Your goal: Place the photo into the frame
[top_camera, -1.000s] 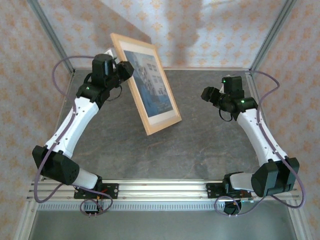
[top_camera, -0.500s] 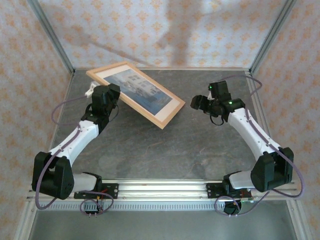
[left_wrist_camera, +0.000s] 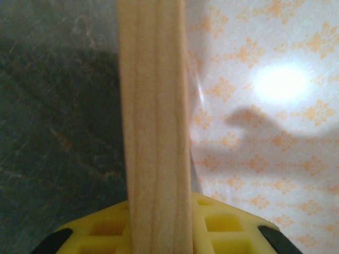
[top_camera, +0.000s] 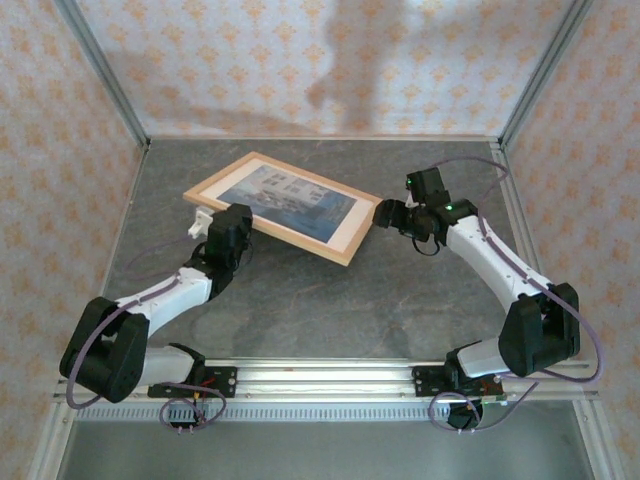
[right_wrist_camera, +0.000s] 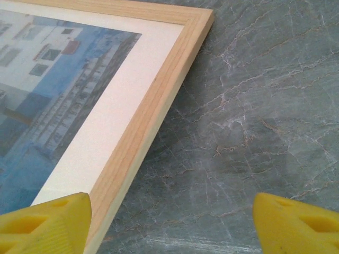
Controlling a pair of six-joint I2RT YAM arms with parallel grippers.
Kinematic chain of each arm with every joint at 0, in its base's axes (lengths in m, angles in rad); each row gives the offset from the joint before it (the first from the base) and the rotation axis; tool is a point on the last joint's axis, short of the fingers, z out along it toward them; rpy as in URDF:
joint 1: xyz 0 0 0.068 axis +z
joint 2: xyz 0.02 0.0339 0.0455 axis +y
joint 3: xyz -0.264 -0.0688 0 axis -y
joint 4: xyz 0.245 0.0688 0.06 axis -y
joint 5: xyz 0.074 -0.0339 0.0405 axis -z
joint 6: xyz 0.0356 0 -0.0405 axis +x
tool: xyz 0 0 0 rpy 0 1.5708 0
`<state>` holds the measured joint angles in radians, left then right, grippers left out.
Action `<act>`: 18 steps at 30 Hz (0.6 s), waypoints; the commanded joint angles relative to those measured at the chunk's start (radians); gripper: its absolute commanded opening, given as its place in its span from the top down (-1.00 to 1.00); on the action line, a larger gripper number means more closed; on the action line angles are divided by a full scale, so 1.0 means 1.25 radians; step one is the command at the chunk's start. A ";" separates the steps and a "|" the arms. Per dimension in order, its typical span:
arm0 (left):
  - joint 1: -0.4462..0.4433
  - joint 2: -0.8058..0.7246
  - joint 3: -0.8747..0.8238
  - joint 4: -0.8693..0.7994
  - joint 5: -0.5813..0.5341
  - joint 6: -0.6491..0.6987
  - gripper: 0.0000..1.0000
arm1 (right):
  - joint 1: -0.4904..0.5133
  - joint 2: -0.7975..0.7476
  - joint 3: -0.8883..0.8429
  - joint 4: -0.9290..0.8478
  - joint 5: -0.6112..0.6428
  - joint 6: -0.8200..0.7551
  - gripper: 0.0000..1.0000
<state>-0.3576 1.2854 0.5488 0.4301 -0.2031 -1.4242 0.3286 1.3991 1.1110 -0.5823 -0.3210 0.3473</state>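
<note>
- As I stand beside the rig, the frame (right_wrist_camera: 153, 103) is held tilted over the middle of the table (top_camera: 400, 290), turned at an angle to its edges.
- It is a large rectangle of thin, light wood strips with a fine straight grain.
- Inside it sits the photo (top_camera: 285, 200), a smooth print of a pale building on blue sky. A cream mat (right_wrist_camera: 103, 121) makes a flat border between the print and the wood.
- The table is dark grey with pale veins, like stone, and the walls (top_camera: 300, 60) carry pale paper with small orange ornaments.
- The left end effector (left_wrist_camera: 159, 233) is closed on the frame near its left corner, and the wood strip stands between its two yellow pads.
- The right end effector (right_wrist_camera: 168, 222) is spread wide and has hold of nothing. It hangs at the right corner of the frame, with one of its yellow fingers (right_wrist_camera: 47, 222) over the wood edge and the other over bare table.
- One second ago the frame stood steeply on its edge at the back left. Half a second ago it leaned lower, and now it is lower still and nearer to the arms.
- The right end effector was then well apart from the frame, and now it is just beside the corner.
</note>
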 commanded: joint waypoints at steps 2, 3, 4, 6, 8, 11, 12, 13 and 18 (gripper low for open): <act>-0.040 0.016 -0.041 0.104 -0.047 -0.021 0.50 | 0.003 0.004 -0.020 0.002 0.025 0.006 -0.58; -0.047 0.021 -0.053 0.108 -0.049 -0.028 0.47 | 0.003 0.003 -0.024 0.004 0.027 0.007 -0.58; -0.053 0.027 -0.065 0.116 -0.048 -0.035 0.47 | 0.003 0.004 -0.028 0.006 0.028 0.009 -0.58; -0.064 0.038 -0.088 0.131 -0.044 -0.041 0.42 | 0.003 0.005 -0.036 0.008 0.029 0.012 -0.59; -0.071 0.045 -0.109 0.137 -0.041 -0.042 0.35 | 0.002 0.007 -0.041 0.008 0.032 0.013 -0.59; -0.075 0.054 -0.131 0.137 -0.031 -0.040 0.24 | 0.003 0.011 -0.046 0.007 0.040 0.008 -0.59; -0.074 0.055 -0.137 0.141 -0.029 -0.037 0.21 | 0.003 0.014 -0.046 0.007 0.043 0.007 -0.59; -0.074 0.060 -0.142 0.141 -0.025 -0.032 0.19 | 0.003 0.017 -0.045 0.006 0.047 0.003 -0.59; -0.073 0.082 -0.158 0.142 -0.010 -0.021 0.11 | 0.003 0.034 -0.031 0.018 0.062 -0.012 -0.60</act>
<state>-0.4454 1.3815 0.3607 0.5270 -0.1955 -1.4685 0.3286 1.4303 1.0622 -0.5812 -0.2905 0.3458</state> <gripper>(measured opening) 0.438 0.799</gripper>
